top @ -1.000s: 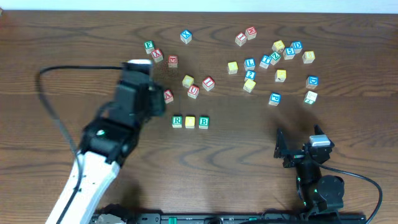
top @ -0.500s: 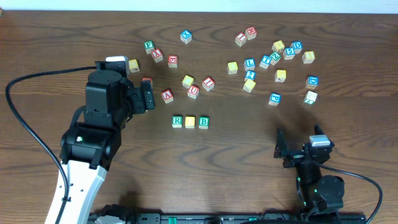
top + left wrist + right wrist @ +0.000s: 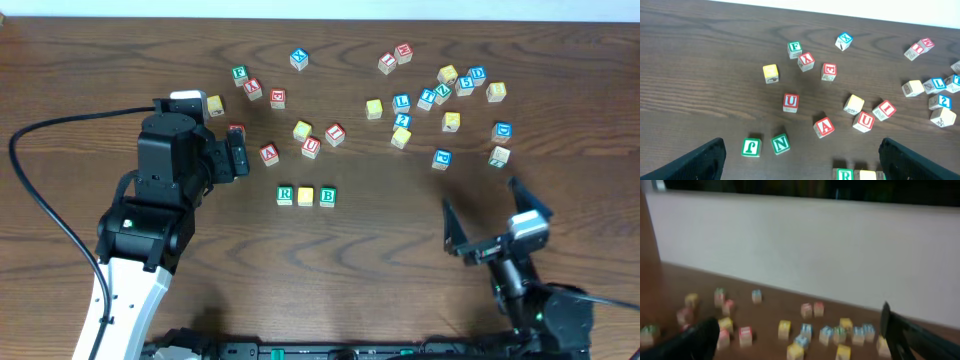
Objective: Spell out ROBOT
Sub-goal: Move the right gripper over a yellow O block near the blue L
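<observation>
A row of three blocks lies at the table's middle: green R (image 3: 285, 195), a yellow block (image 3: 306, 196) whose letter I cannot read, and green B (image 3: 328, 196). My left gripper (image 3: 236, 155) is open and empty, left of and a little behind the row. In the left wrist view (image 3: 800, 167) its fingers frame green J (image 3: 751, 147) and green N (image 3: 780, 144), with the R (image 3: 844, 174) at the bottom edge. My right gripper (image 3: 490, 222) is open and empty, raised at the front right. Its wrist view (image 3: 800, 340) is blurred.
Loose letter blocks lie behind the row: red A (image 3: 269, 154), red U (image 3: 311, 147), a yellow block (image 3: 302, 130) and a green F (image 3: 239, 74). A cluster of blue, yellow and green blocks (image 3: 440, 92) spreads over the back right. A black cable (image 3: 40, 190) loops at the left.
The left arm swung left and back from the row one second ago, then held still. The right gripper has risen and tilted, with its fingers still wide open.
</observation>
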Available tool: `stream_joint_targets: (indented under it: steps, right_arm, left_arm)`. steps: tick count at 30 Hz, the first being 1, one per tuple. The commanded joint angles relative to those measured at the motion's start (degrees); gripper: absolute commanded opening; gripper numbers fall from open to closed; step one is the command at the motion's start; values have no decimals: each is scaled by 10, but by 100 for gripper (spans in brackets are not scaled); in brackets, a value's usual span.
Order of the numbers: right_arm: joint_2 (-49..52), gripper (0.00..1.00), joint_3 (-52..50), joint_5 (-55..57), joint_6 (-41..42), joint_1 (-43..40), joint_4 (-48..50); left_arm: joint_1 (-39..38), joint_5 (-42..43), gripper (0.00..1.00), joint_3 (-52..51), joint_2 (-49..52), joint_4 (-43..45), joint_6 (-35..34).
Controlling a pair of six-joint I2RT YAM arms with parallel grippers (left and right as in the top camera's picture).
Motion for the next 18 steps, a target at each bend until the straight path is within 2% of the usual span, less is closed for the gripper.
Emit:
stream_joint_targets:
  steps: [1,2,3,5,8,15,18]
  right_arm:
    - [135,99,114,-7,-23,-5,-46]
    - [240,99,211,-10,-24,-5,-101]
    - [300,99,274,-22,-24,-5,-143]
    - [443,99,442,-59,-24,-5,-292]
    - [563,99,567,-63,-24,-5,-421]
    - [748,99,590,-59,-16,-5,-403]
    - [796,99,619,-40,-1,1,-424]
  left_arm:
    - [3,1,96,1,-2,-2,2]
    - [3,1,96,1,-2,-2,2]
    - [3,1,96,1,-2,-2,2]
    - [3,1,96,1,-2,-2,2]
    - [3,1,96,1,-2,-2,2]
    - [3,1,96,1,-2,-2,2]
    - [3,1,96,1,-2,-2,2]
